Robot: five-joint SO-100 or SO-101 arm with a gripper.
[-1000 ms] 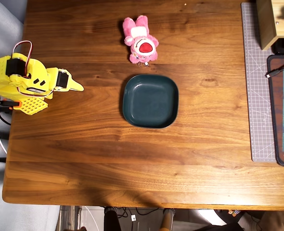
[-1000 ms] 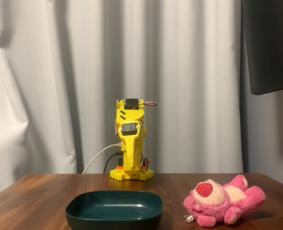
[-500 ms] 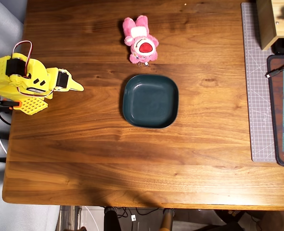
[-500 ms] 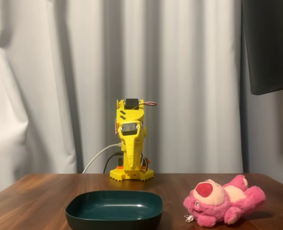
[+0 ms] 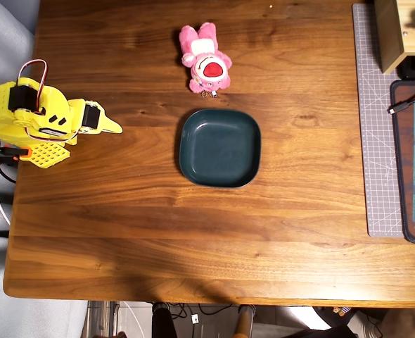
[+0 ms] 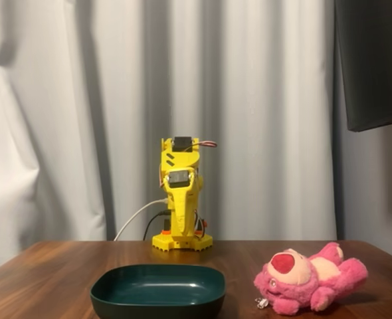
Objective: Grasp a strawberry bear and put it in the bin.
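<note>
Nothing has shifted over the last second — the yellow arm [image 5: 32, 116] sits folded at its base, gripper [image 5: 112, 128] jaws pressed together, well apart from the strawberry bear [image 5: 205, 58]. The bear lies on the table just beside the empty bin [image 5: 220, 147], so the reach has not begun.

My overhead view is evenly lit and sharp, with a soft sheen on the table [image 5: 193, 232] and a faint shadow near its lower edge. My fixed view is dimmer and slightly soft, the curtain [image 6: 83, 119] folds shaded
</note>
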